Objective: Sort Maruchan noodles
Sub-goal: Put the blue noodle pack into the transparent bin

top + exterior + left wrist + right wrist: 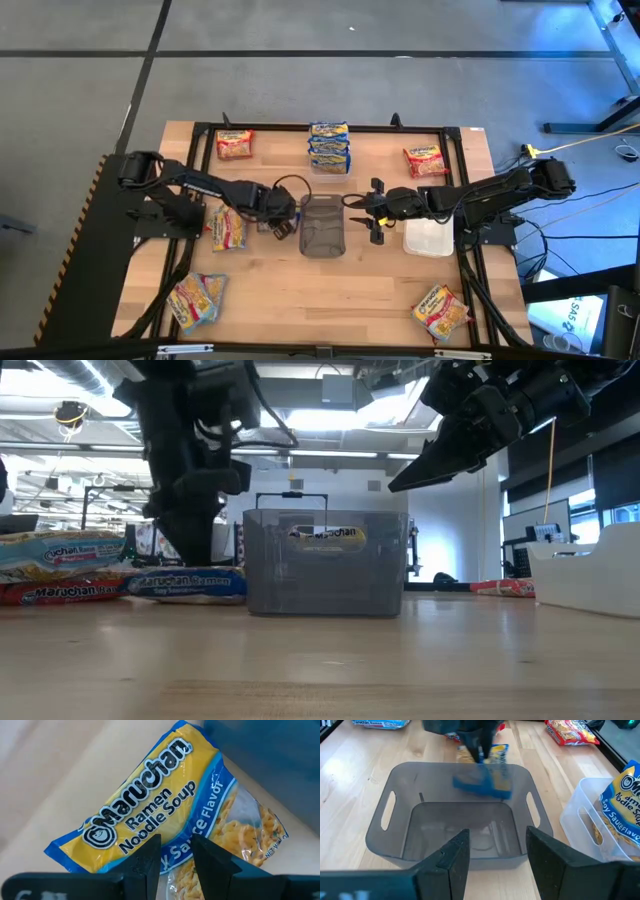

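We start with the yellow-and-blue plastic Maruchan soy-sauce ramen packet (pixel 165 805), which hangs pinched at one edge between the left gripper's (pixel 283 222) two dark fingers, just beside the left wall of the smoke-grey translucent plastic bin (pixel 385 827) at the middle of the light wooden table (pixel 330 300). In the right wrist view the packet shows as a blue-and-yellow shape over the bin's far rim. We judge the step in hand to be carrying this packet to its container.

The right gripper (pixel 372 212) hovers above the bin's other side with its jaws spread and nothing between them; a white plastic tub (pixel 428 238) sits just beside it, empty.

Other packets lie around: a blue-accented stack (pixel 329 147) at the far edge, red-accented ones (pixel 234 145) near the far corners, more along the near edge.

Next we would need the packet brought over the right container, whichever matches its flavour, then the left fingers parted.
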